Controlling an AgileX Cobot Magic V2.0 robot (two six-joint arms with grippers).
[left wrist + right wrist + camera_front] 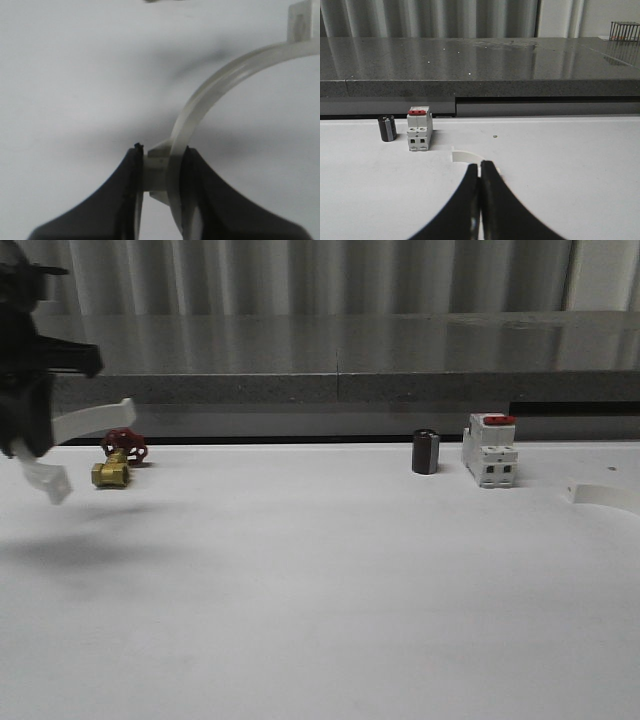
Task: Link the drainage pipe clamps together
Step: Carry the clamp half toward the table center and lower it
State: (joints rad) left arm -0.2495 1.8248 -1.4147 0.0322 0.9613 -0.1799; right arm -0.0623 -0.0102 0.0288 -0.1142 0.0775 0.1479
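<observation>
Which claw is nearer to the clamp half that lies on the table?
Right. The right claw sits closed just before the clamp half on the table; the left claw holds the other clamp half at the far left.

On the tabletop [320,600], the valve [118,460] sits at ten o'clock, the cylinder [425,452] at one with the breaker [490,450] just right of it, and one clamp half [605,497] at three.
</observation>
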